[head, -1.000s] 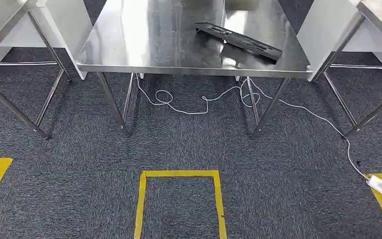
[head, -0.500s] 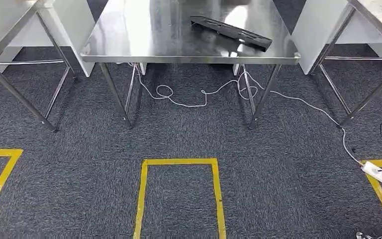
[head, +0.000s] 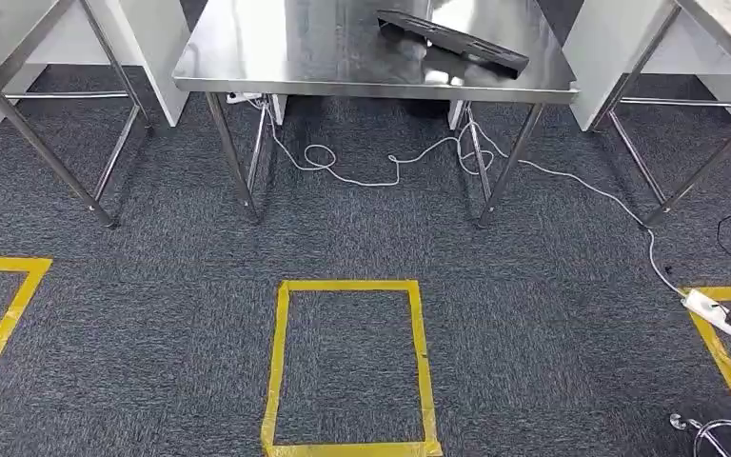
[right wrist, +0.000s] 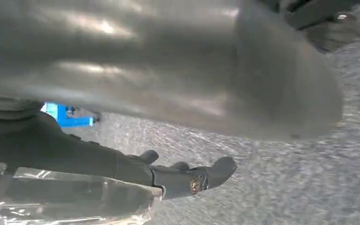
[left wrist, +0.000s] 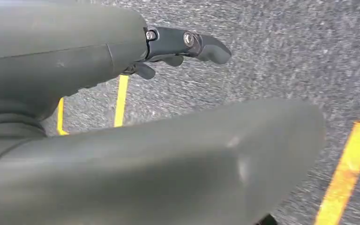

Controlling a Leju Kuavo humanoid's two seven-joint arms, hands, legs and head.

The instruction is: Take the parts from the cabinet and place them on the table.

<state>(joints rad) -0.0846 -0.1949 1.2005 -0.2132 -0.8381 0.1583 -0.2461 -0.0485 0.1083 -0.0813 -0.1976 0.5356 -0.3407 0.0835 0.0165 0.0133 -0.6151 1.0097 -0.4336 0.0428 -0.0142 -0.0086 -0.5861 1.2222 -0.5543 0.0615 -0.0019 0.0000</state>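
A long black part lies tilted on the right side of the steel table ahead, in the head view. My left hand hangs over the carpet, its dark fingers held apart from the thick thumb, with nothing between them. My right hand also hangs over the carpet; its fingers are stretched out, apart from the thumb, and hold nothing. A clear plastic sheet shows behind those fingers, blurred.
Steel tables stand at the left and right. A white cable runs under the middle table to a power strip. A yellow tape square marks the carpet in front. A chair base sits bottom right.
The whole picture has shifted: the table now sits higher and smaller, and more of the yellow square shows. The camera has moved back. The black part has not moved on the table.
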